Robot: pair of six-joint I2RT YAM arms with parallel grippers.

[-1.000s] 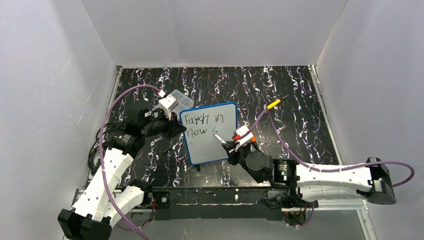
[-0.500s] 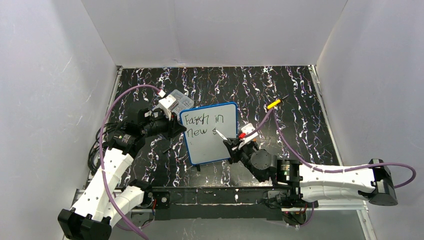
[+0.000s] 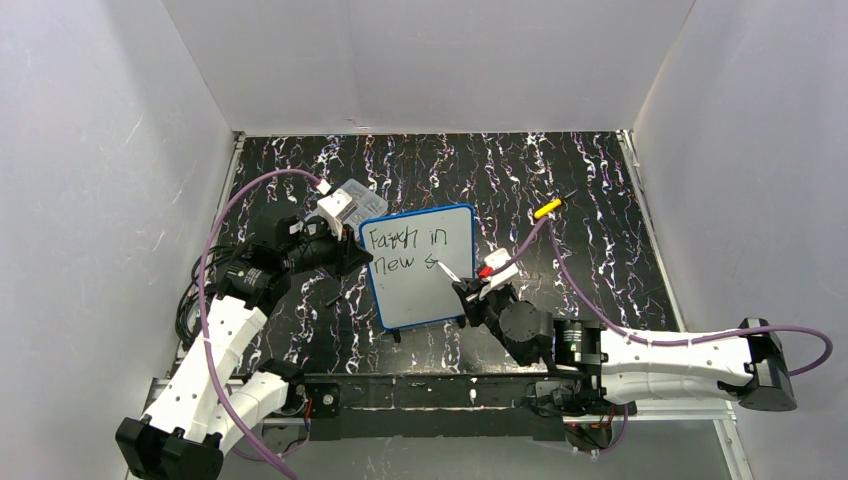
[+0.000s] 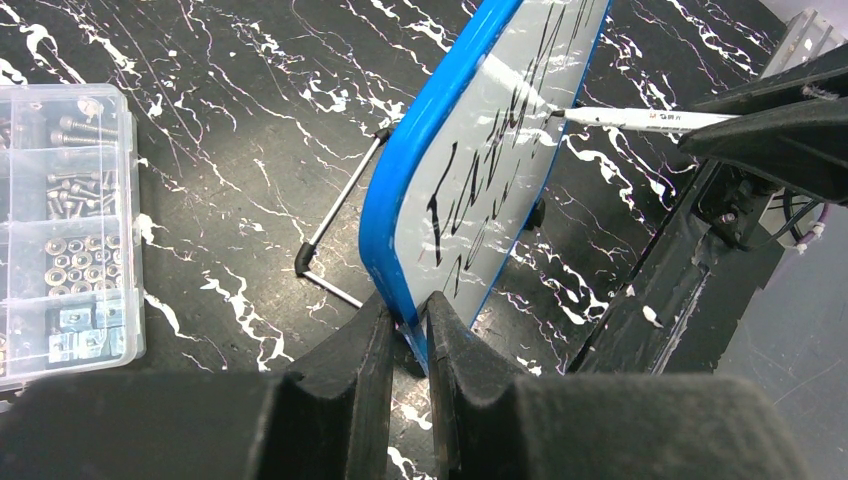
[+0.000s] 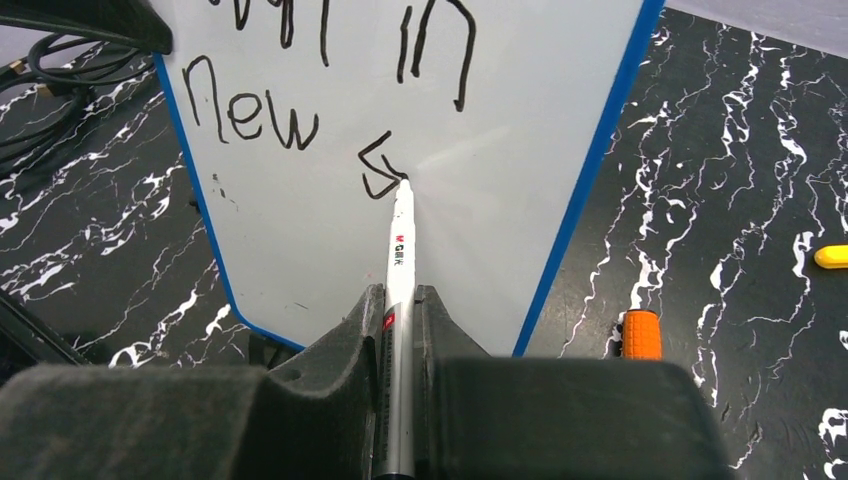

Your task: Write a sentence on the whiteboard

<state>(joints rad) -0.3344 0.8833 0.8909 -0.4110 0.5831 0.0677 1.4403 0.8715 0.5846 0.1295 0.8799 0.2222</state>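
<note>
Black letter s (image 5: 375, 170) just grew: the right gripper (image 5: 400, 296) squeezes the pen (image 5: 399, 250), the left gripper (image 4: 408, 312) pinches the whiteboard (image 5: 520, 150), and the sentence (image 5: 248, 115) needs more.

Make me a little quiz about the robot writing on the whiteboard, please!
1. True or false: the right gripper holds a marker whose tip touches the whiteboard.
2. What does the left gripper pinch? A) the whiteboard's blue edge B) a marker C) nothing
3. Which word starts the second line of the sentence?

Key: 1 true; 2 A; 3 new
</note>
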